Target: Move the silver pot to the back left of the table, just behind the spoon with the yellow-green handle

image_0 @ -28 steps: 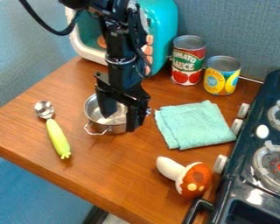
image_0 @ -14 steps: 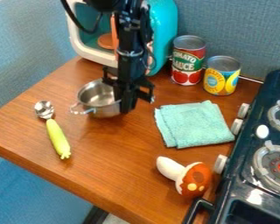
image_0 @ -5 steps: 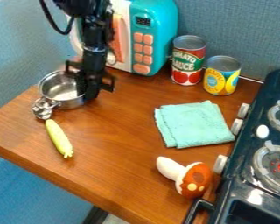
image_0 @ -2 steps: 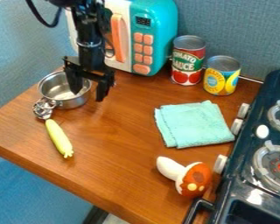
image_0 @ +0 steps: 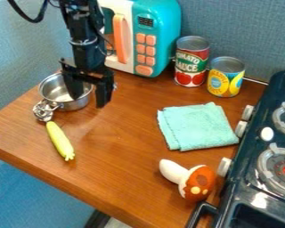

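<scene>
The black gripper [image_0: 89, 102] hangs over the right side of a small silver pot [image_0: 69, 106] at the table's left. Its fingers are apart, one over the pot's inside and the other just outside the right wall. The pot's wire handle lies over the bowl of a spoon [image_0: 61, 140], whose yellow-green handle points toward the front edge. Whether the gripper touches the pot I cannot tell.
A teal toy microwave [image_0: 159, 41] stands behind. Right of it are a red can [image_0: 190, 62] and a yellow can [image_0: 225, 77]. A folded teal cloth [image_0: 198, 127], a toy mushroom [image_0: 190, 178] and a black stove [image_0: 252, 178] occupy the right.
The pot has moved left and back, its handle now over the spoon's bowl. The gripper went left with it, then opened, and has since shifted slightly left while the pot stayed put.
</scene>
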Robot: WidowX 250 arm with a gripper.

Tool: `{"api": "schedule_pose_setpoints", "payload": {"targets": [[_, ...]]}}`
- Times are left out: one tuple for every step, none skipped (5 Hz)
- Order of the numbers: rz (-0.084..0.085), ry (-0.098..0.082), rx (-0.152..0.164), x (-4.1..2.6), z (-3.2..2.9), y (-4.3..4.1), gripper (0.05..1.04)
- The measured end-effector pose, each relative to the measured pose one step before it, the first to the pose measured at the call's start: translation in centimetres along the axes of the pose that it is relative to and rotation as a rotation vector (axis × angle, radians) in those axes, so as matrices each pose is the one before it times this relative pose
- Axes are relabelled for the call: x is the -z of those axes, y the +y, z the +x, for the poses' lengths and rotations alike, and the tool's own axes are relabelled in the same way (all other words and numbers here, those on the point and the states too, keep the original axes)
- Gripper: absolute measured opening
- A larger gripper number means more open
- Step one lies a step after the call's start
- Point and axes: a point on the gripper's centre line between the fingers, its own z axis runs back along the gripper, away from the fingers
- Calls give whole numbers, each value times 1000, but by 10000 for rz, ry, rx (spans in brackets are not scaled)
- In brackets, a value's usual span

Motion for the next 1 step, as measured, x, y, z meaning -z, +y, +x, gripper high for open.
{"api": "schedule_pose_setpoints", "payload": {"targets": [[-241,616,766,543,-1345,-2101,1001]]}}
